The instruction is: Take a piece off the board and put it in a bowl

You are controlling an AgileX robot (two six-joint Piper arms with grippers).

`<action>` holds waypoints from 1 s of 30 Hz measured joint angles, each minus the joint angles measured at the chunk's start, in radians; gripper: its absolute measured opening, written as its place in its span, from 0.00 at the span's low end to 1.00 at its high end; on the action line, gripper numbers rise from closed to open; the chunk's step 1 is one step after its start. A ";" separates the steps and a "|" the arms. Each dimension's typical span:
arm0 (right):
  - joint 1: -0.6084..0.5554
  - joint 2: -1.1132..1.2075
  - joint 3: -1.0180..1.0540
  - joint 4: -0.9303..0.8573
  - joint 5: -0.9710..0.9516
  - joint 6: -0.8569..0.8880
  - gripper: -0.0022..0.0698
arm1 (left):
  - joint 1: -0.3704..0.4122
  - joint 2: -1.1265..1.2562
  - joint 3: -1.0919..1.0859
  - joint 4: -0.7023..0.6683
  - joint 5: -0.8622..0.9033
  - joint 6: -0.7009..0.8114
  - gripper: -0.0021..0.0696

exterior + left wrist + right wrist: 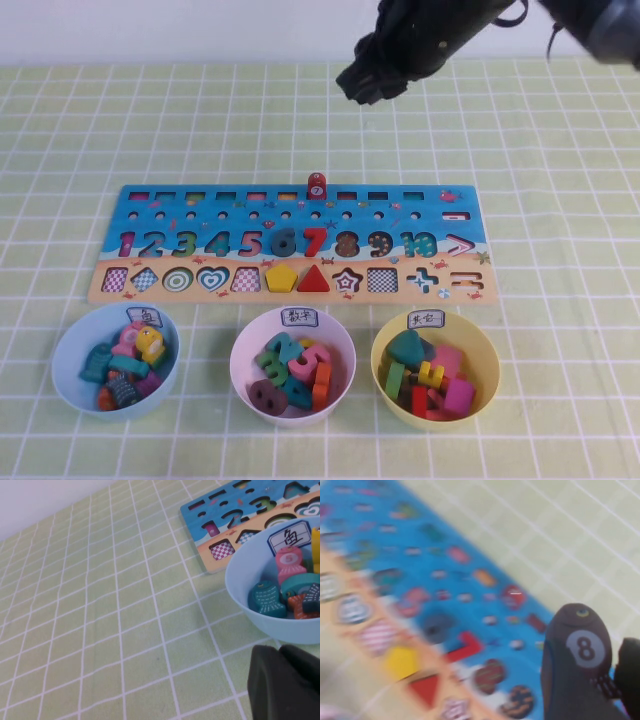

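Right claw (372, 82) raised above the far side of the long blue-and-tan wooden puzzle board (200, 225), clenched on the small dark brown wooden piece marked 8 (580, 652). Light blue round plastic bowl (70, 385) sits near the board's left end. Left claw (285, 685) low beside that bowl; fingers closed.

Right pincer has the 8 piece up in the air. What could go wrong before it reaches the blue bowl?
The right pincer seems to hold the brown 8 piece near its bottom end, so it may slip. The light blue bowl is already crowded; the piece could bounce out. The left pincer sits beside that bowl: collision risk.
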 joint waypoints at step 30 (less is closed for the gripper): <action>0.341 -0.633 0.941 0.372 -0.411 -0.593 0.30 | 0.000 0.000 0.000 0.000 0.002 0.000 0.02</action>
